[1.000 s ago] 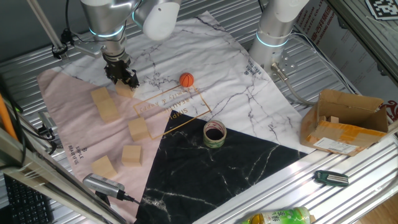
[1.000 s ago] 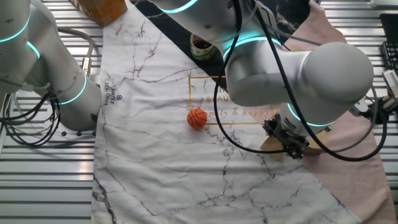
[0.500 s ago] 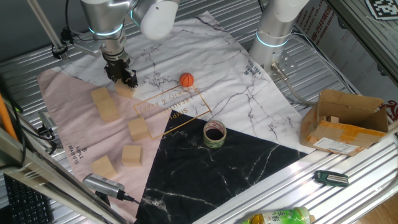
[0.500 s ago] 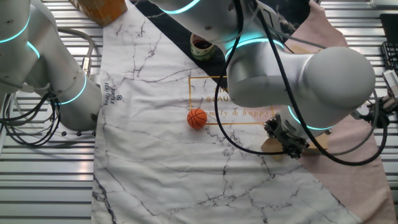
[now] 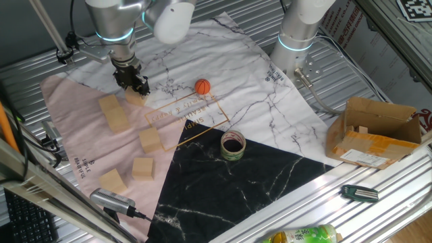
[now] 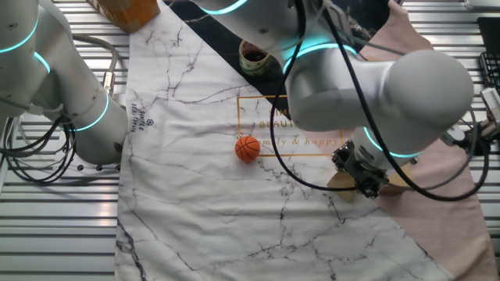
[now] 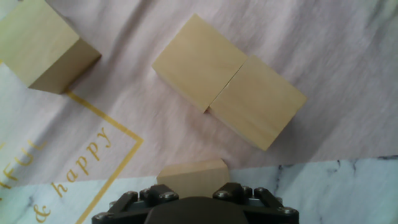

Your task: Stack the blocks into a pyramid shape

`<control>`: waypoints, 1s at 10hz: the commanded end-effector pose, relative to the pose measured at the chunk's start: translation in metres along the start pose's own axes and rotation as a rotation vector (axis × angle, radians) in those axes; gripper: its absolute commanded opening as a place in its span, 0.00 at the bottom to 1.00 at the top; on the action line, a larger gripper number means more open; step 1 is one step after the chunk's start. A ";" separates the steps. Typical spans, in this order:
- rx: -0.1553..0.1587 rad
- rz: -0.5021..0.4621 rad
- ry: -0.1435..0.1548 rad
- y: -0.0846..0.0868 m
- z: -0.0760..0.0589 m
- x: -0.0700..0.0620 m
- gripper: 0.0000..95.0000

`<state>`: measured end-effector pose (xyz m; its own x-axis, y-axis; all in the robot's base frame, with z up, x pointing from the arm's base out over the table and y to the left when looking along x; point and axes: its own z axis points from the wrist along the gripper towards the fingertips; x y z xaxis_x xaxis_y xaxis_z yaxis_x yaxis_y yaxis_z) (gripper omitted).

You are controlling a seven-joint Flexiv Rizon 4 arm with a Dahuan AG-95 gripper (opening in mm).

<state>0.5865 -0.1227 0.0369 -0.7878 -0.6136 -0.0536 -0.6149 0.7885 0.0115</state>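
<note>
My gripper (image 5: pixel 133 86) is low over the pink cloth, shut on one tan block (image 5: pixel 136 98). In the hand view that block (image 7: pixel 191 174) shows at the bottom, half hidden under the gripper body, and the fingertips are hidden. Two blocks (image 5: pixel 113 112) lie side by side, touching, just left of the gripper; the hand view shows this pair (image 7: pixel 229 84) ahead of the held block. Three single blocks lie apart on the cloth: one (image 5: pixel 150 140), one (image 5: pixel 142 167) and one (image 5: pixel 113 181). From the other fixed view the arm covers most of the held block (image 6: pixel 341 184).
An orange ball (image 5: pixel 202 86) lies on the marble cloth right of the gripper. A tape roll (image 5: pixel 233 145) stands near the cloth's middle. A cardboard box (image 5: pixel 374 131) is at the right, a second arm's base (image 5: pixel 297 40) at the back, and a silver tool (image 5: pixel 113 200) at the front left.
The gripper has stayed in the same place. The blocks on the cloth have not moved.
</note>
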 end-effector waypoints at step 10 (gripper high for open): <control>0.018 0.014 0.031 0.019 -0.050 -0.019 0.00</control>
<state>0.5883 -0.0971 0.0917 -0.7960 -0.6049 -0.0244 -0.6049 0.7963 -0.0070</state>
